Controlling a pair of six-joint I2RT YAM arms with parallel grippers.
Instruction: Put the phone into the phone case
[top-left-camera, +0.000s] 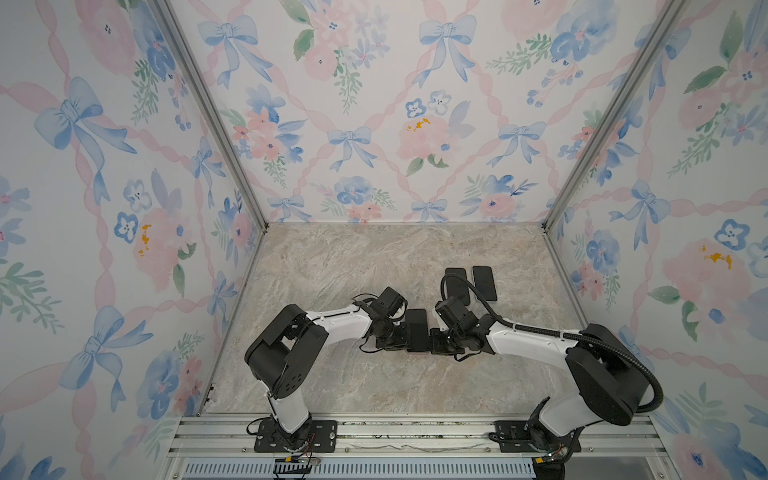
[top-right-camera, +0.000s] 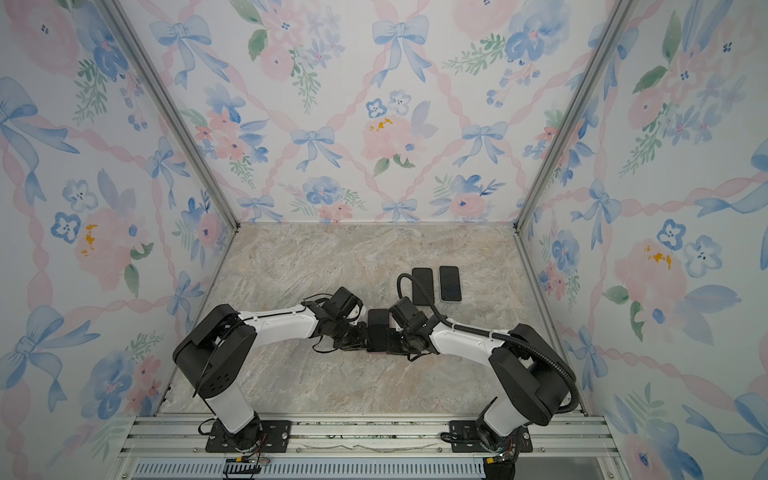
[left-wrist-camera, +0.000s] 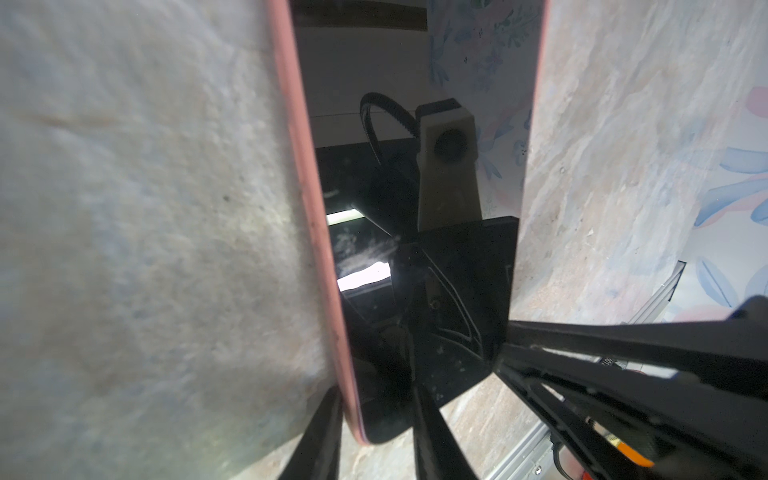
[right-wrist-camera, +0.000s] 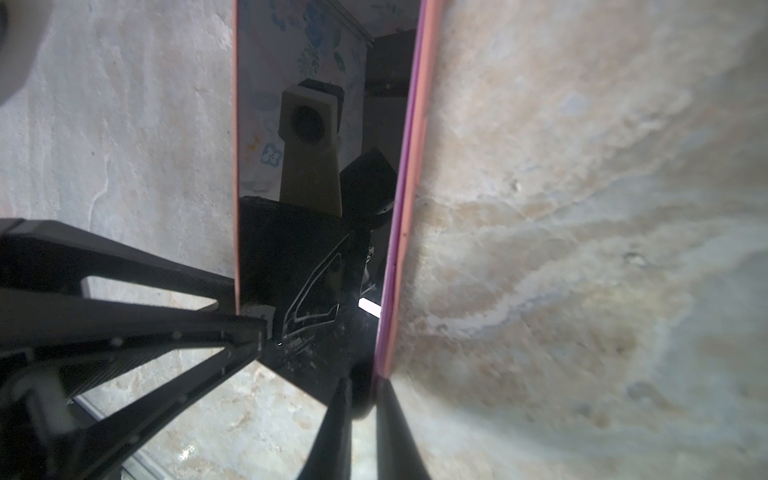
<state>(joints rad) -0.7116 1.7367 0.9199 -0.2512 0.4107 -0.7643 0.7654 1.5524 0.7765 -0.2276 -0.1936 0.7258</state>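
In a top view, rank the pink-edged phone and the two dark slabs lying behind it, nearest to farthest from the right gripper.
1. Pink-edged phone, centre, gripped by the right gripper.
2. Left dark slab, behind the gripper, toward the back wall.
3. Right dark slab, beside that one, farther right.

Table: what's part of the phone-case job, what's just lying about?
Job: phone, pink case around its rim, left gripper and right gripper closed on its edges.
Lying about: second phone and a matte dark slab beside it, at the table's back; case or phone, unclear.
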